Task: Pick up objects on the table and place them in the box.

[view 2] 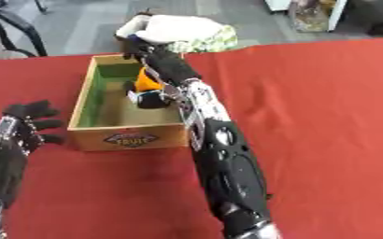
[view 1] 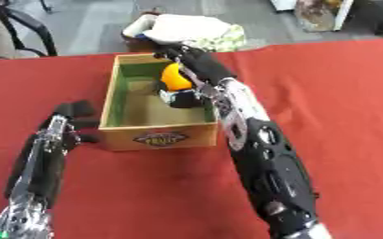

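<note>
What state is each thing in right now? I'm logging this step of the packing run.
wooden box: upright, open-topped, on the red table.
orange object: inside the box, under the right hand.
right hand: over the box, fingers curled; grip unclear.
left hand: beside the box, open, holding nothing.

Glossy black shells are covering both robot arms, silver joints showing at the wrists; the right hand (view 1: pixel 196 59) and left hand (view 2: pixel 21 122) are wearing black.

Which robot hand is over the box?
The right robot hand, reaching over the wooden box by the orange object; the left robot hand rests outside.
</note>
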Tool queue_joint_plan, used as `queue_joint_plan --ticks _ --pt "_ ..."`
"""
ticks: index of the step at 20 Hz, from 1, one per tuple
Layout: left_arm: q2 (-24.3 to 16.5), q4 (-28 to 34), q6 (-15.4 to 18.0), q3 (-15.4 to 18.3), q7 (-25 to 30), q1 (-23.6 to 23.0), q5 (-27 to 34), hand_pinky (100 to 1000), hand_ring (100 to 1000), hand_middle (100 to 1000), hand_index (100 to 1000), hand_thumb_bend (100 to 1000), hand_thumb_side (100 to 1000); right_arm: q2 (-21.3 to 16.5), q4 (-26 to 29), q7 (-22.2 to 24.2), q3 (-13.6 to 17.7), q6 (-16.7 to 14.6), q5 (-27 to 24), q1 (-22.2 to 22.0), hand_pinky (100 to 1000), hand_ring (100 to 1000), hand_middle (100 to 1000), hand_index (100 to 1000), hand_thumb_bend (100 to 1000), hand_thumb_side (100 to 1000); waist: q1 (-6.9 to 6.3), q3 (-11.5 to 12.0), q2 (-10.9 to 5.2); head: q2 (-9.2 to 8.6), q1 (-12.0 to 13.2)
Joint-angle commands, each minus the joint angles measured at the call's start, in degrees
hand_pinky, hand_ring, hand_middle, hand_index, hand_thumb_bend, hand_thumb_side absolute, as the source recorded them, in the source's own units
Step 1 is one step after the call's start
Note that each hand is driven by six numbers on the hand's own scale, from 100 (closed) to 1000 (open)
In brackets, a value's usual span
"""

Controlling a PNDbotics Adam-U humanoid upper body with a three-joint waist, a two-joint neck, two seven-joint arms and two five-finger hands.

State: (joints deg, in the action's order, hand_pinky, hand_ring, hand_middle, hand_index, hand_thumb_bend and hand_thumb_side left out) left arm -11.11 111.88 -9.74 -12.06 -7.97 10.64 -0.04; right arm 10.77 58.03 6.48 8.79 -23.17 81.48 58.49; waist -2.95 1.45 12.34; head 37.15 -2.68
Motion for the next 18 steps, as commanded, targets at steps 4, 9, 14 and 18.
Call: queue_joint_plan --ticks 4,9,14,18 --pt "-0.43 0.81 0.17 0.18 -0.07 0.36 -0.12 621 726 702 823 100 951 -1.17 2.80 -1.67 0.47 0.61 -0.61 1.75 824 888 851 902 162 239 0.04 0.18 -0.99 -0.73 0.10" --pt "-0.45 0.72 0.23 0.23 -0.17 0.28 -0.15 620 726 702 823 100 952 -3.71 3.29 -2.15 1.90 1.23 -8.93 2.45 739 823 792 861 100 130 0.25 0.12 -0.93 -0.54 0.21" --pt "-0.56 0.64 0.31 0.33 -0.26 0.20 -0.26 620 726 701 823 100 949 -7.97 2.81 -1.47 3.68 3.24 -19.30 2.76 682 777 732 827 100 156 0.44 -0.01 -1.00 -0.54 0.49" --pt "-0.66 0.62 0.32 0.43 -0.36 0.10 -0.33 620 726 701 823 100 948 -11.58 2.61 -1.36 5.08 5.53 -25.01 2.45 660 760 711 815 100 181 0.56 -0.13 -1.14 -0.62 0.71"
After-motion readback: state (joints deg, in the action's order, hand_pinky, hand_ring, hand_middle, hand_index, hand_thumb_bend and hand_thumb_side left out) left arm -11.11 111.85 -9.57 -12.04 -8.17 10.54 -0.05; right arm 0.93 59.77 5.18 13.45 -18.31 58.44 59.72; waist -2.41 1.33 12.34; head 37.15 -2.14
